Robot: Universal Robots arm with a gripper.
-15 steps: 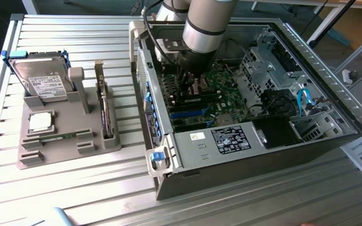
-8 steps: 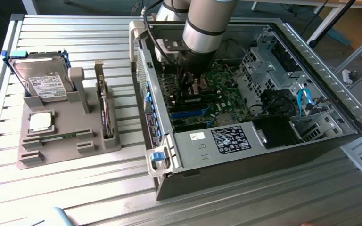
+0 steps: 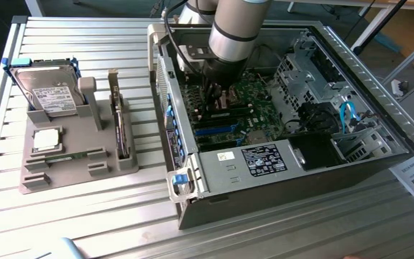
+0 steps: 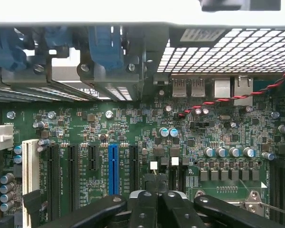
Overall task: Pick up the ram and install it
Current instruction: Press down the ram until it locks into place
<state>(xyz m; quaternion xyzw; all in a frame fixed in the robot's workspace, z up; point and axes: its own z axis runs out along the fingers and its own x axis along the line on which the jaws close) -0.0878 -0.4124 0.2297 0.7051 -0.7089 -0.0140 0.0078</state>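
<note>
End effector (image 4: 156,209) over motherboard (image 4: 133,137), white-labelled hard drive (image 3: 49,94) well apart

Exterior view: one open dark-grey tower computer case (image 3: 379,108), one grey moulded parts holder (image 3: 56,172), one silver labelled hard drive (image 3: 47,93), one square silver CPU chip (image 3: 46,140), one thin circuit-board stick standing on edge in the holder (image 3: 123,135), one silver-and-black robot arm (image 3: 237,32). Wrist view: one green motherboard (image 4: 133,123), one blue expansion slot (image 4: 113,166), one white slot (image 4: 29,171), four black slots (image 4: 72,175).
</note>
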